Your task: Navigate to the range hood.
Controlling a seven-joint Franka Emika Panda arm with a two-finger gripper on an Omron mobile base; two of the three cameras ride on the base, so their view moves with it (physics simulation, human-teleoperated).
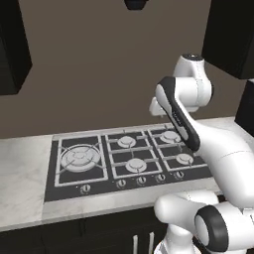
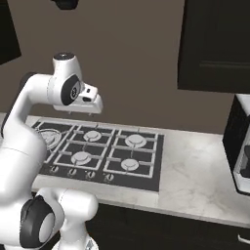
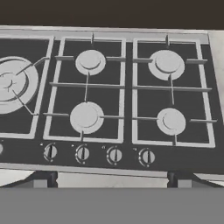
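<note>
The range hood (image 1: 136, 4) is a small near-black stub with a rounded lower end, cut by the top edge of the left base view, high on the brown wall above the cooktop. It also appears at the top left of the right base view (image 2: 65, 4). My gripper (image 2: 83, 111) hangs over the front of the cooktop, well below the hood and pointing down. In the hand view its fingertips (image 3: 43, 179) stand wide apart, so the gripper (image 3: 111, 181) is open and holds nothing.
A flat black gas cooktop (image 1: 124, 171) with several burners and a row of knobs (image 3: 98, 154) lies in the marble counter (image 2: 195, 171). Black upper cabinets (image 2: 217, 44) flank the hood. A dark appliance (image 2: 239, 141) stands at the counter's right end.
</note>
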